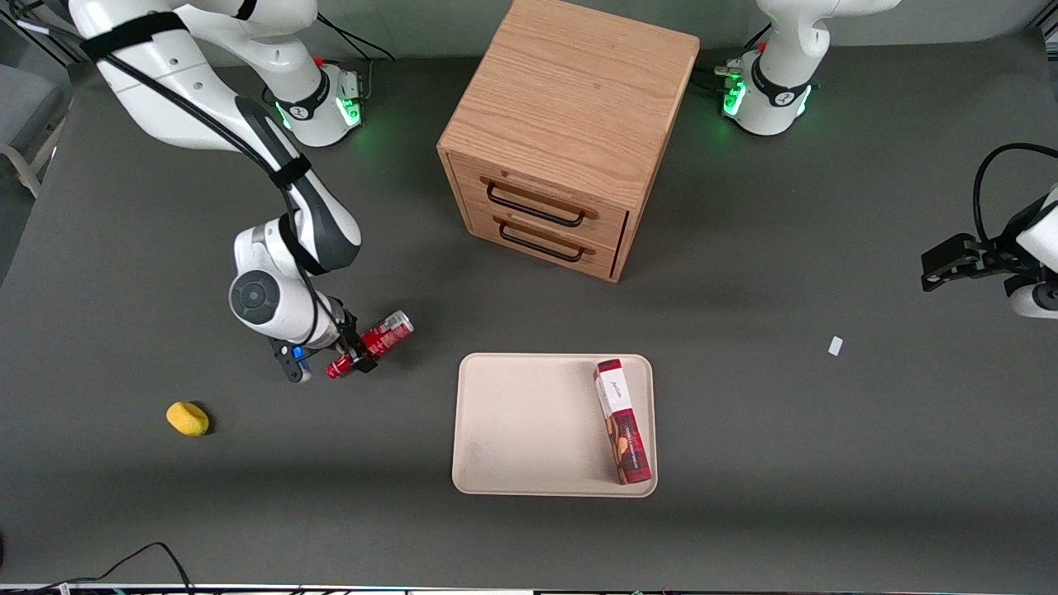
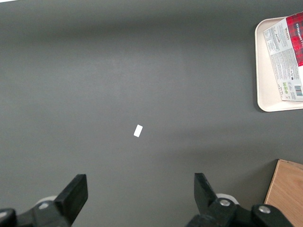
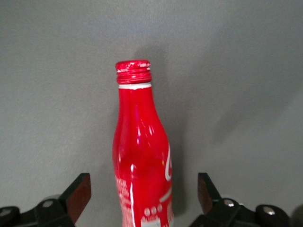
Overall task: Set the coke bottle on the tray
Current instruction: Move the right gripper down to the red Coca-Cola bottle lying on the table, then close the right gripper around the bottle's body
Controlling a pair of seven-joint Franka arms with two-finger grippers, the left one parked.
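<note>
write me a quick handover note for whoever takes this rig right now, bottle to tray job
Gripper: open, fingers still above the coke bottle, not clamped.
Coke bottle: lying on the table beside the tray, toward the working arm's end.
Tray: holds a red-and-white box along one edge; the rest is bare.
Done: gripper lined up on the bottle.
Left: lower, close, lift, carry to the bare part of the tray, release.

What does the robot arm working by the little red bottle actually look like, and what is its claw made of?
The working arm is glossy white with dark grey joint sections, a round grey disc near the wrist, and a black cable strapped along it. Its base glows green. The gripper, over the coke bottle, is black with a small blue light; the wrist view shows two dark, flat wedge-shaped fingers with bolts.
</note>
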